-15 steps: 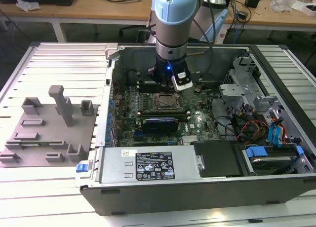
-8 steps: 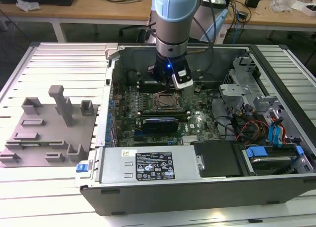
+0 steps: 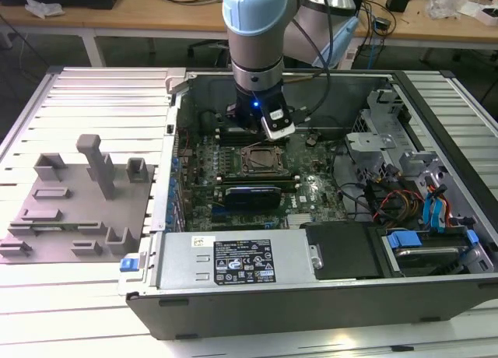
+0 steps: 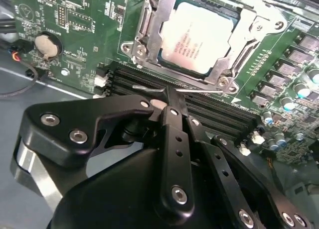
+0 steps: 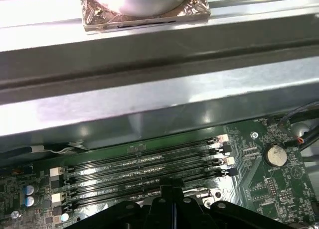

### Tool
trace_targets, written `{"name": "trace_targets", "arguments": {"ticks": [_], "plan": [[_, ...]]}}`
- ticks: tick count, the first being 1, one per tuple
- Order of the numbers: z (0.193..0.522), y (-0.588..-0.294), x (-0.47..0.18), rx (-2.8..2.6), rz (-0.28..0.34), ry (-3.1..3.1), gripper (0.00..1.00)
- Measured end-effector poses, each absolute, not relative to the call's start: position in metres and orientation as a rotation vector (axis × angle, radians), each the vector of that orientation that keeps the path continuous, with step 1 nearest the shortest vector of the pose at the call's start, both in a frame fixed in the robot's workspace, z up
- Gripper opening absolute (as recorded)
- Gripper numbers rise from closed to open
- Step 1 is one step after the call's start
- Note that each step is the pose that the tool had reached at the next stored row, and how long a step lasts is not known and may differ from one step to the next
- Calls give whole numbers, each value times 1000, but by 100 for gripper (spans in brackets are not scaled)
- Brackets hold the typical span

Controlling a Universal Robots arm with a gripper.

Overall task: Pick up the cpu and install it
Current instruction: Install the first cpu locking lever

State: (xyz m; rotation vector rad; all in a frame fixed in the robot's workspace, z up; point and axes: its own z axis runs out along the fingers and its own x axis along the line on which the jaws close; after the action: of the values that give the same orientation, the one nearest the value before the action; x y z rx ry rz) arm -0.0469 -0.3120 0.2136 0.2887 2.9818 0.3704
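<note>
The claw (image 4: pixel 167 93), tips together and empty over the memory slots (image 4: pixel 127 78), probably needs slow, level motion beside the seated cpu (image 4: pixel 197 37) just ahead.

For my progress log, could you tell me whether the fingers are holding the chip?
No, the chip lies flat in its socket on the board, clear of the fingers, which hold nothing.

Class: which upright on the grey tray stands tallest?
The T-topped post on the grey tray; every other upright is a squat block well below its top.
</note>
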Motion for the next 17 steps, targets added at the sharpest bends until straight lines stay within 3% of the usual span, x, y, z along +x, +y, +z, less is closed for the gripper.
{"name": "trace_targets", "arguments": {"ticks": [17], "plan": [[207, -313, -57, 163, 384, 2954, 11]]}}
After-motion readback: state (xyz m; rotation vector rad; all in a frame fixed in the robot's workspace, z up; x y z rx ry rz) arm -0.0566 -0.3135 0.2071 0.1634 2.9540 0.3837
